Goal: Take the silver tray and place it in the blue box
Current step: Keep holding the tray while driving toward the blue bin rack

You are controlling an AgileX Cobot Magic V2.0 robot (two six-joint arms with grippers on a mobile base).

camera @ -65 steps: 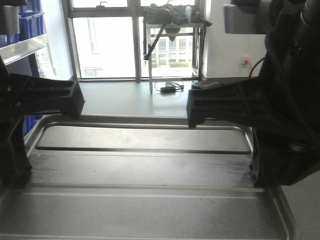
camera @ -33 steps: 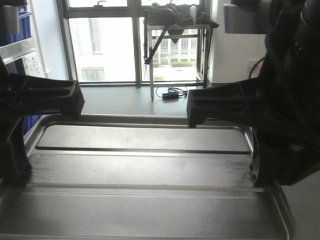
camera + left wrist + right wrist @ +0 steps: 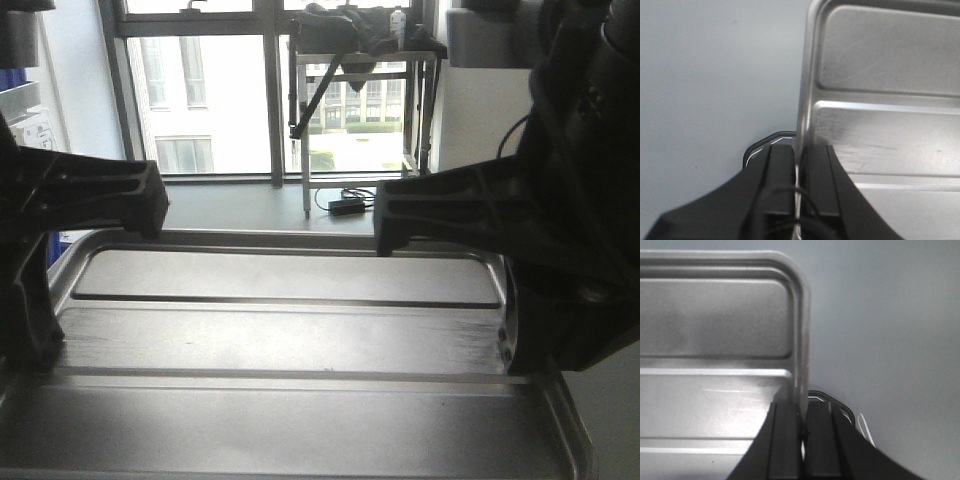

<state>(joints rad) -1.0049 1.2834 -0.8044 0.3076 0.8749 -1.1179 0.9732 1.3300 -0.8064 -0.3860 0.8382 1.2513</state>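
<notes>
I see the silver tray (image 3: pixel 300 340) filling my front view: a shiny, shallow metal rectangle with rounded corners, a raised rim and two long ridges, held up between both arms over a plain grey surface (image 3: pixel 700 75). My left gripper (image 3: pixel 799 185) is clamped on its thin left rim, and my right gripper (image 3: pixel 802 435) pinches the right rim likewise.

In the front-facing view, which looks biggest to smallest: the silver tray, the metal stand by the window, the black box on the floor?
1. silver tray, but it is nearest the camera, so that flatters it.
2. metal stand.
3. black box.
</notes>
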